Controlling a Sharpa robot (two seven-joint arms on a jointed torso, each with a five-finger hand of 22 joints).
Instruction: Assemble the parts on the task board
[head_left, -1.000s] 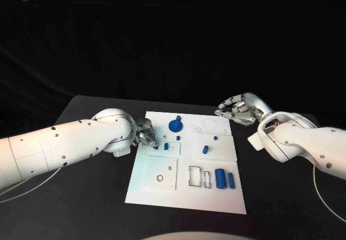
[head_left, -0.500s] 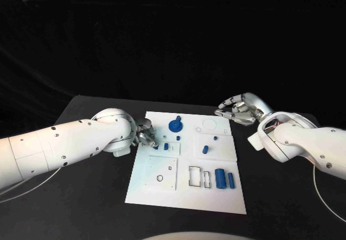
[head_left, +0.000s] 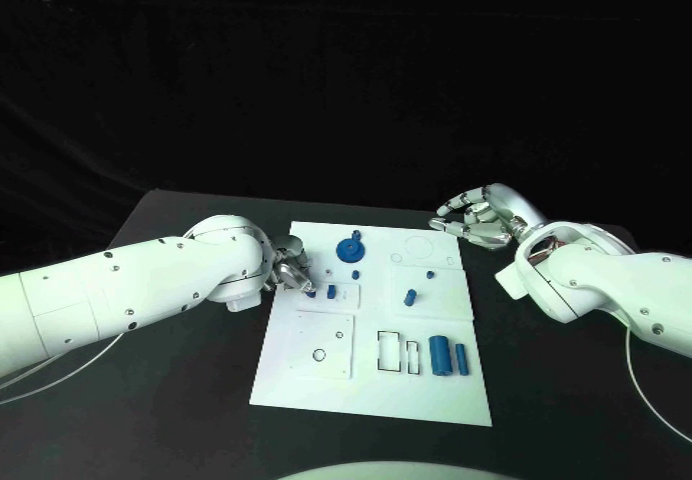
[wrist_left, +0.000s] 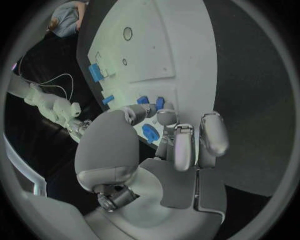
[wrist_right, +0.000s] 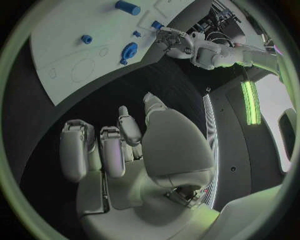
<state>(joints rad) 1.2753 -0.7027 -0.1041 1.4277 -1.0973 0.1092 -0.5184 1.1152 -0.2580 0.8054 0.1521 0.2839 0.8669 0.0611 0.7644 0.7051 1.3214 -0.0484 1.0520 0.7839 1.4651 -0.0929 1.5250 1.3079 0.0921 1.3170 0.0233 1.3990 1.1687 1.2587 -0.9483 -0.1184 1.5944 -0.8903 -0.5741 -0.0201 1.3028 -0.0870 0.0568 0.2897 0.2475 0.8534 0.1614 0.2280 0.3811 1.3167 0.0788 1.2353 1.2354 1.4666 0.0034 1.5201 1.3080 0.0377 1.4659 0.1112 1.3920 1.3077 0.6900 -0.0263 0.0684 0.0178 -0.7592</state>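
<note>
Nothing has moved; left hand (head_left: 293, 270) at task board (head_left: 310, 385) edge.

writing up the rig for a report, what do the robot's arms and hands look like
Both arms are smooth, rounded white shells dotted with small dark screw holes; a thin pale cable trails below each. The left hand and right hand are silver metal with grey padded fingers and a broad grey palm cover. Reddish wiring shows at the right wrist.
</note>
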